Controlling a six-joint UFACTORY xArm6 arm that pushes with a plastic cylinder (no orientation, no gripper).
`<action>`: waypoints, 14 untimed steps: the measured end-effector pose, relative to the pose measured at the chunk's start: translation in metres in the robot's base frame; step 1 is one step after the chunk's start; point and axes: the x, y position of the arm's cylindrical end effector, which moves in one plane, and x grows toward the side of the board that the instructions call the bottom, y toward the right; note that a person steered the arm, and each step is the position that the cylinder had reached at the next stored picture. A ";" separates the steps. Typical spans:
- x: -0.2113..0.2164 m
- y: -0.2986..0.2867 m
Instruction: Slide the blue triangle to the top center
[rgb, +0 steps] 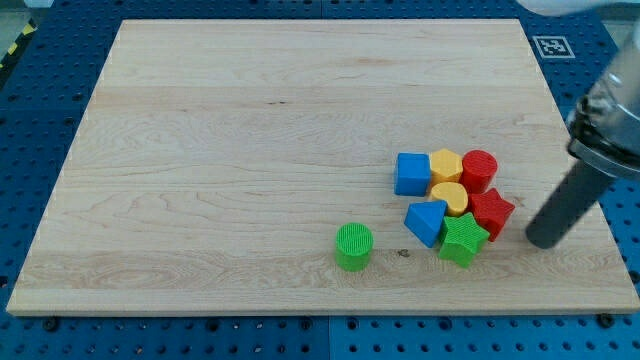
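My tip (541, 241) at lower right of frame, no claw so nothing held, blue triangle (426, 221) lower left of block bunch, touching green star (463, 239), black-and-white square tag (551, 46) upper right, no readable words

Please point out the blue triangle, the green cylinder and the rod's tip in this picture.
blue triangle (426, 221): camera view, middle of its top face.
green cylinder (353, 240): camera view, centre of its round top.
my tip (541, 241): camera view, very end of the rod.

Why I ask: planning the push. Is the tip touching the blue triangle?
Apart. The camera view shows my tip at the cluster's right, with the red star and green star between it and the blue triangle.
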 end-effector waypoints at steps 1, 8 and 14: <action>-0.021 -0.037; 0.029 -0.055; 0.008 -0.118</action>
